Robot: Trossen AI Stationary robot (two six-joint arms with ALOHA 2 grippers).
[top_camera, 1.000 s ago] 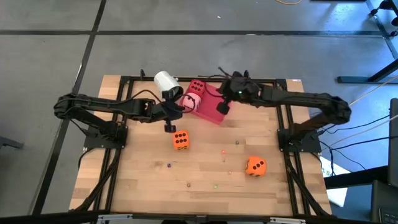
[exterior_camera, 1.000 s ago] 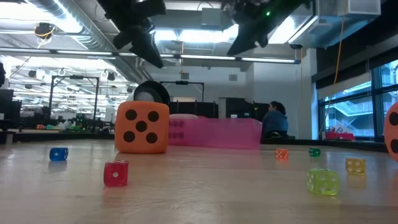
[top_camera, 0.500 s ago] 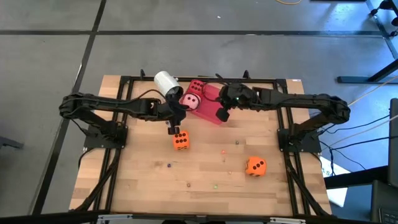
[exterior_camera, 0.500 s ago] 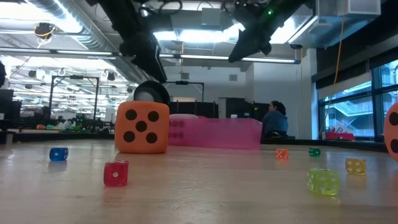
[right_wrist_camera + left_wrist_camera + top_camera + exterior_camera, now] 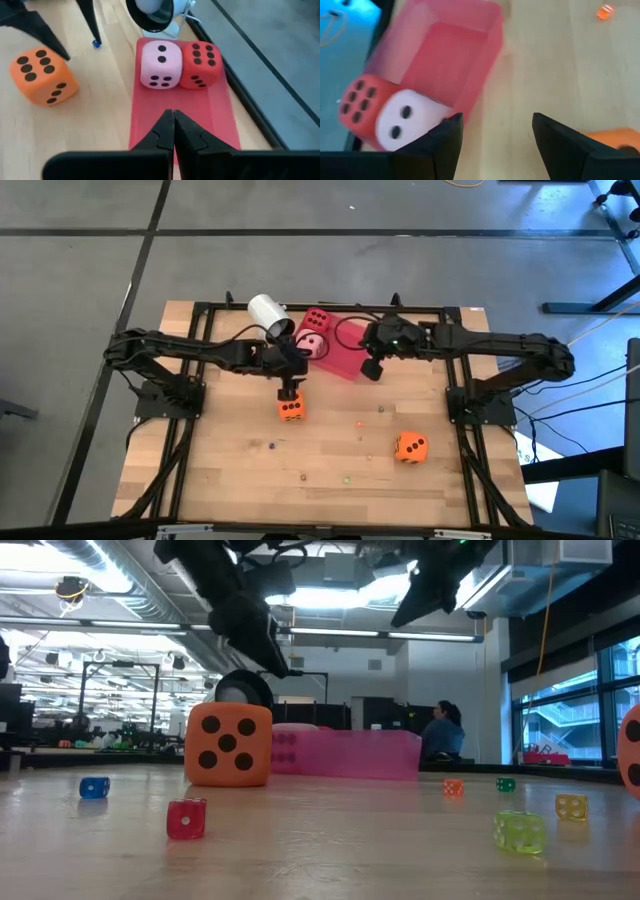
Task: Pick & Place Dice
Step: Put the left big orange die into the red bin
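Dice, near: one orange die sits alone on the near right of the bench, well apart from both arms.
Small dice: tiny coloured ones lie scattered on the near boards.
Dice, middle: second orange die lies left of centre, directly under the left end effector.
Left end effector: fingers parted moderately, holding nothing, hanging above that die.
Right end effector: fingers pressed together, empty, over the tray's right end.
Tray: pink die and red die already rest inside, side by side at its far end.
Lamp: white, on its stand, just left of the tray.
Progress: seemingly half done; both orange dice remain.
Room: open bench surrounds each orange die; the tray's near half is free.
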